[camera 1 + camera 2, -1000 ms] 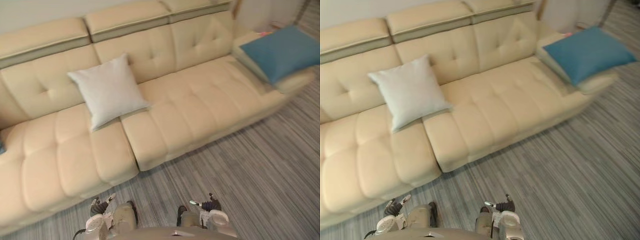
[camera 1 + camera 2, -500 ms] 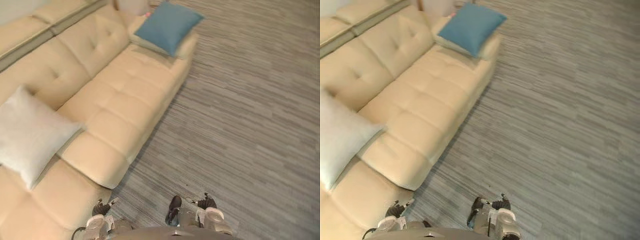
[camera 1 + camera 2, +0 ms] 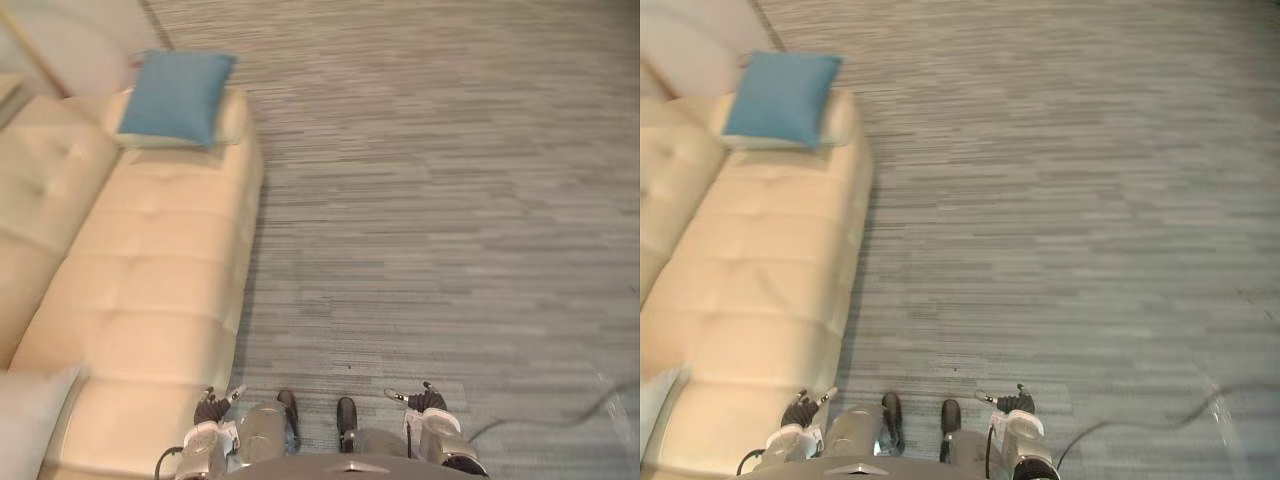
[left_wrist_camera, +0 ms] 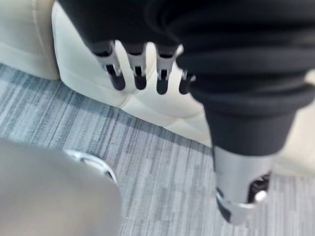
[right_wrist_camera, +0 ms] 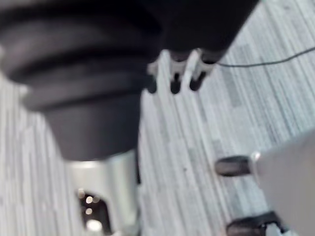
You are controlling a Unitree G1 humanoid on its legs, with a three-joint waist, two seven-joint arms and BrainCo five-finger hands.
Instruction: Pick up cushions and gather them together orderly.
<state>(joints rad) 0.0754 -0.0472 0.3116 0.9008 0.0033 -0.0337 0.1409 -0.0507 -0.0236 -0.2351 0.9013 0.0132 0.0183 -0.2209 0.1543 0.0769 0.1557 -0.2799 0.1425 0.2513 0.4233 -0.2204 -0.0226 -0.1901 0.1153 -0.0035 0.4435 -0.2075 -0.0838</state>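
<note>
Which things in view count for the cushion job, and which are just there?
Job:
- blue cushion, on the sofa's far end
- pale cushion, corner showing at the near end
- left hand and right hand, both open and empty, down at the robot's sides

Just there:
- cream sofa
- striped grey carpet

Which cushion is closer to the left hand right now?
The pale grey cushion, its corner showing on the sofa beside the left hand; the blue cushion lies at the sofa's far end.
</note>
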